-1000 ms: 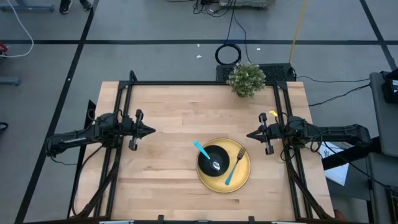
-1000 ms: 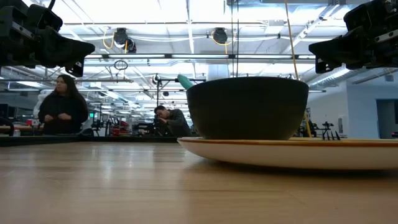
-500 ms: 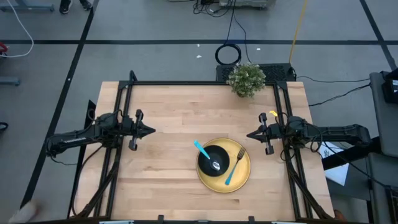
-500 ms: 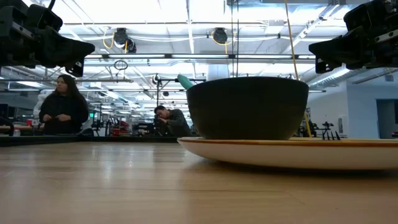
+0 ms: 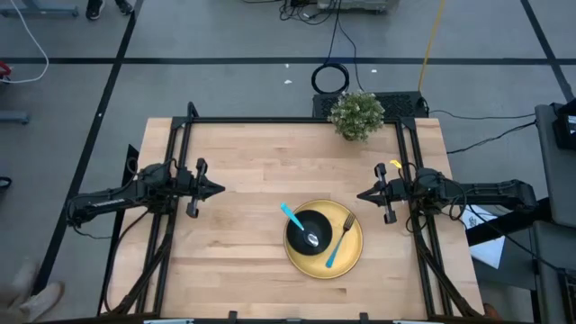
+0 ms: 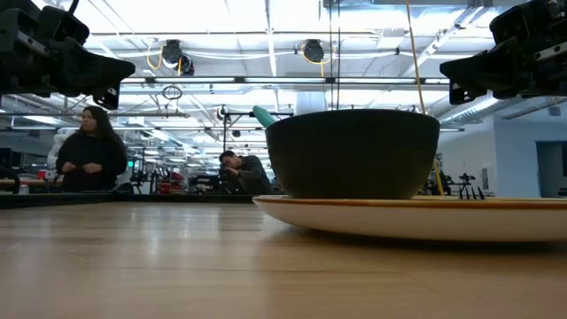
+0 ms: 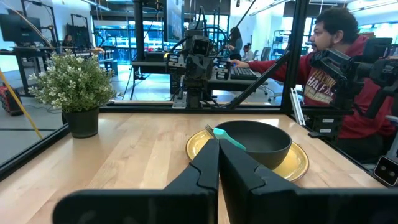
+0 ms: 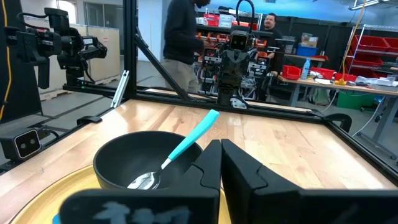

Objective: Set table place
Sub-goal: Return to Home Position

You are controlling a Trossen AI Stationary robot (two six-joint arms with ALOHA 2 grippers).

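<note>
- Yellow plate (image 5: 353, 250) lies on the wooden table (image 5: 243, 180), nearer the right gripper (image 5: 362, 194).
- Black bowl (image 5: 301, 236) on it holds 1 spoon (image 5: 291, 214); 1 fork (image 5: 339, 241) lies beside the bowl.
- Fingers pressed together, empty: left gripper (image 5: 216, 190) and right gripper, well apart.

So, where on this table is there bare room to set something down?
The widest bare wood lies between the left end effector and the yellow plate. A second strip crosses the table from the potted plant to the left edge. Crowded: plate and right end effector.
</note>
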